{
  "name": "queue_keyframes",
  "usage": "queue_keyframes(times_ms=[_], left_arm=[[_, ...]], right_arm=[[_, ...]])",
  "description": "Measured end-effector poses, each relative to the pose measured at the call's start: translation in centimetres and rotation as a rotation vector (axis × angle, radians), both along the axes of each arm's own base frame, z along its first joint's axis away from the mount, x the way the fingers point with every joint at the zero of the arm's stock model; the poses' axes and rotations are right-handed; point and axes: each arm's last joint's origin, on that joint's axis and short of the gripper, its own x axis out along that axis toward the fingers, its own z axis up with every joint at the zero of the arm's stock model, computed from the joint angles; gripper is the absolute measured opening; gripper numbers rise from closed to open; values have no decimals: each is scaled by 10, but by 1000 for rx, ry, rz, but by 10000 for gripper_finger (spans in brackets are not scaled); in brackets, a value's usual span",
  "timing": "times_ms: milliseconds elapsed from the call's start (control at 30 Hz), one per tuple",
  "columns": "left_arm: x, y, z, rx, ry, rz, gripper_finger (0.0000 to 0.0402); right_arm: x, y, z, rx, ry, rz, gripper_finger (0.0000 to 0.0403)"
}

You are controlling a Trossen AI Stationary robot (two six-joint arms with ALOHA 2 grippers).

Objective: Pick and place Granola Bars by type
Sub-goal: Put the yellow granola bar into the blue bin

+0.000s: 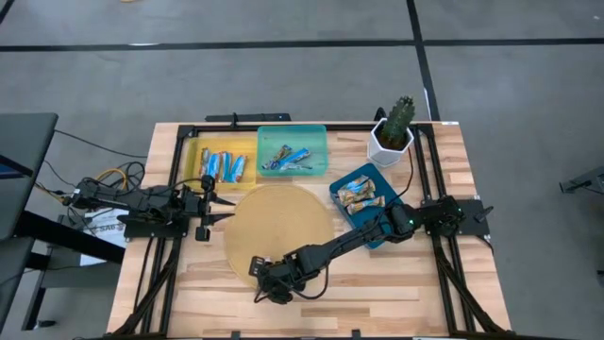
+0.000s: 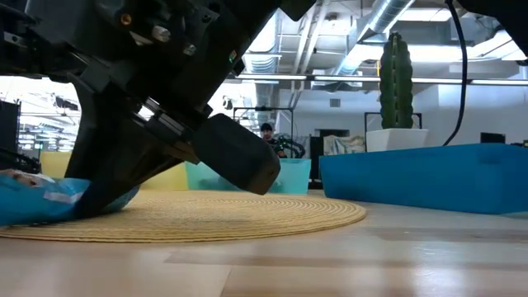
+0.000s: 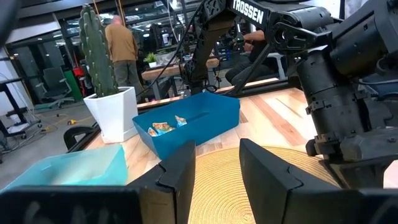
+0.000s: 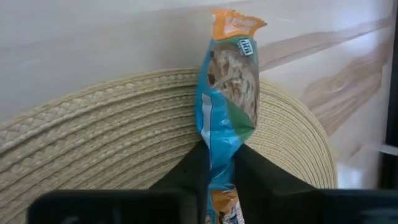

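Note:
My right gripper [image 4: 221, 163] reaches across to the near-left edge of the round woven mat [image 1: 279, 225] and is shut on a granola bar [image 4: 227, 93] with a blue wrapper and orange ends. In the low view this bar [image 2: 37, 198] shows at the left, under the gripper. My left gripper [image 3: 217, 177] is open and hovers at the mat's left side [image 1: 209, 204], touching nothing. More bars lie in the yellow tray [image 1: 200, 151], the teal tray [image 1: 321, 137] and the dark blue tray [image 1: 338, 194]. My right gripper pinches the bar between its two fingers, on the lower part of the wrapper [image 4: 219, 146] near one end. The fingers [image 4: 252, 171] come slanting down from the right and lie along the bar. The bar's free end [image 4: 236, 25] points away from the gripper. Its underside [image 2: 49, 208] lies on the mat's edge.
A cactus in a white pot [image 1: 391, 134] stands at the far right, beside the dark blue tray. The yellow and teal trays line the mat's far side; the dark blue tray is to its right. Bare wood [image 1: 377, 283] lies near and right of the mat. A black frame [image 1: 179, 142] runs along the table's edges. A person [image 3: 121, 46] stands in the room behind.

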Motion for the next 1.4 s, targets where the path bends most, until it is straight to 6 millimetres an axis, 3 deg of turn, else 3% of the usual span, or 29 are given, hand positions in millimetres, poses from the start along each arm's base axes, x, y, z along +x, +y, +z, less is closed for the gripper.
queue_keyframes(times_ms=[300,733,1033,1400], left_arm=[[0,0,0,0,0,0,119],[0,0,0,-5,0,0,119],[0,0,0,-3,0,0,119],[0,0,0,-3,0,0,119]], right_arm=[[0,1,0,9,-6,-43,13],[2,-4,10,-63,-100,-236,9],[-5,-7,52,-70,-197,-363,8],[-26,-26,136,23,-300,-446,8]])
